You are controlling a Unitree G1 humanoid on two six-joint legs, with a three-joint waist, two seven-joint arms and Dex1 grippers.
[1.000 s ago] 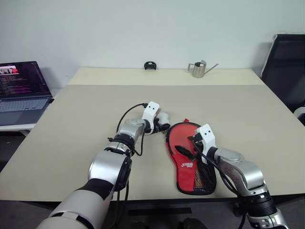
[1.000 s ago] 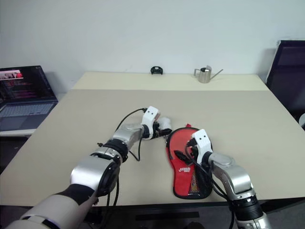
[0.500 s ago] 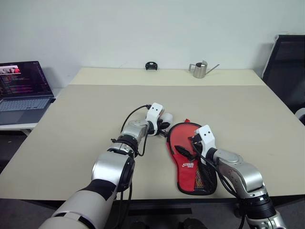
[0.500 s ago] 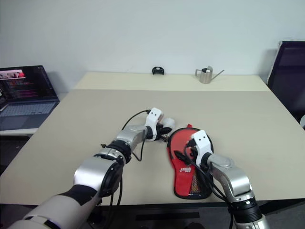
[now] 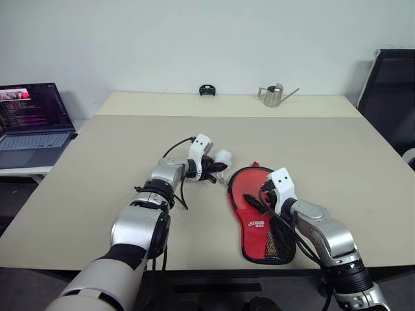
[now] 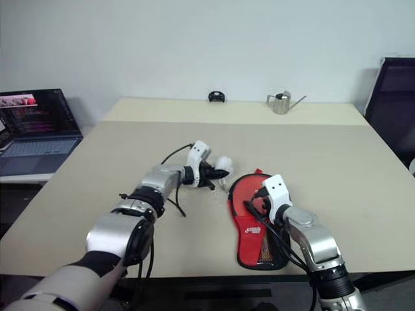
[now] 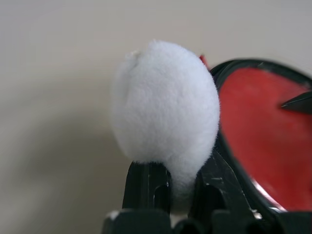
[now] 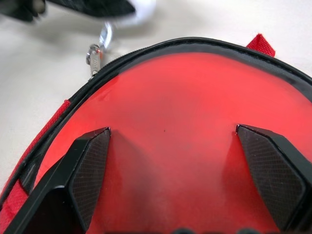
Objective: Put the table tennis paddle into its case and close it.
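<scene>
The case [image 5: 261, 214] lies flat on the counter [image 5: 324, 149], red face up, with its white logo and black mesh pocket toward the near edge. I take the case as my landmark. I cannot see the table tennis paddle itself from any of my views, so I cannot tell whether it sits inside.

My left gripper [image 5: 218, 167] is just beside the round end of the case, on the robot's left of it, raised a little off the counter. Its fingers [image 7: 146, 183] are pressed together on the base of the white pom-pom pull [image 7: 165, 105]; the fluffy ball bulges out past the fingertips. From the right wrist view I see a small metal link [image 8: 96, 51] running from the pom-pom to the zip slider at the black rim of the case, on that same side.

My right gripper [image 8: 173, 146] rests over the round part of the case, its fingers [image 8: 90, 161] spread wide and laid against the red face, with bare red fabric between them and nothing pinched.

Well beyond the case, at the far edge of the counter, stand a small metal watering can [image 5: 271, 94] and a small black object [image 5: 206, 89]. Far off to the robot's left of the case, an open laptop [image 5: 29, 123] sits on a separate lower surface.
</scene>
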